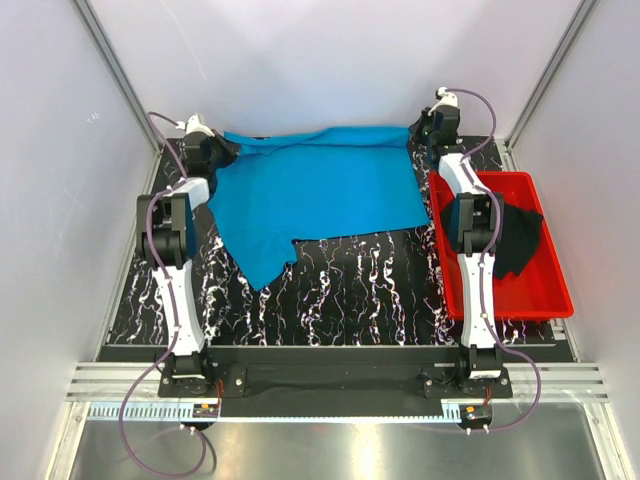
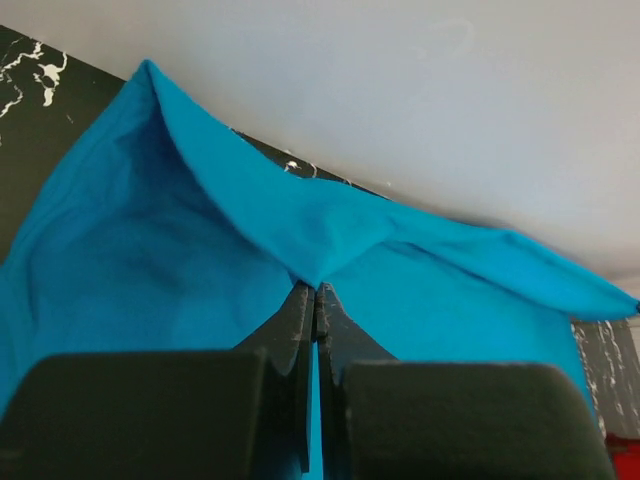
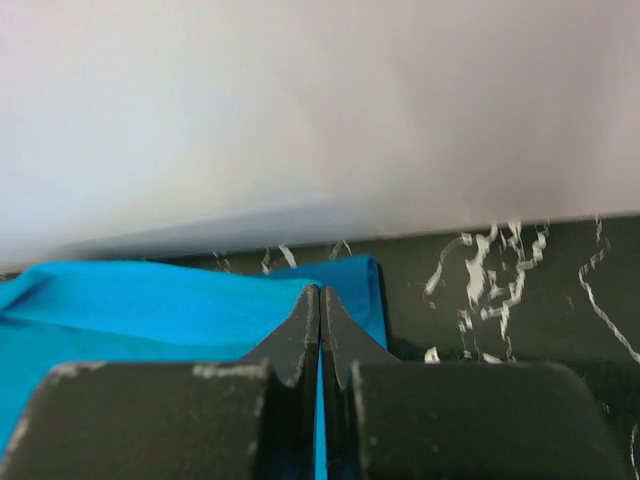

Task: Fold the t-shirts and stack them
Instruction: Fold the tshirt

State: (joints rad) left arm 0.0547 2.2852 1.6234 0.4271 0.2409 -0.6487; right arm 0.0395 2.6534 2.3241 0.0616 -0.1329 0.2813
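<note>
The sky-blue t-shirt (image 1: pixel 320 190) lies spread over the far half of the black marbled table, one corner trailing toward the near left. My left gripper (image 1: pixel 222 150) is shut on its far left edge; in the left wrist view the cloth (image 2: pixel 300 230) rises in a ridge from the closed gripper (image 2: pixel 317 290). My right gripper (image 1: pixel 420 132) is shut on its far right edge; the right wrist view shows the cloth (image 3: pixel 170 300) pinched at the closed gripper (image 3: pixel 319 292). The black t-shirt (image 1: pixel 515 240) lies crumpled in the red tray, partly hidden by my right arm.
The red plastic tray (image 1: pixel 545 300) sits along the table's right side. White enclosure walls (image 1: pixel 320 60) stand close behind both grippers. The table (image 1: pixel 360 290) has marbled surface showing in its near half.
</note>
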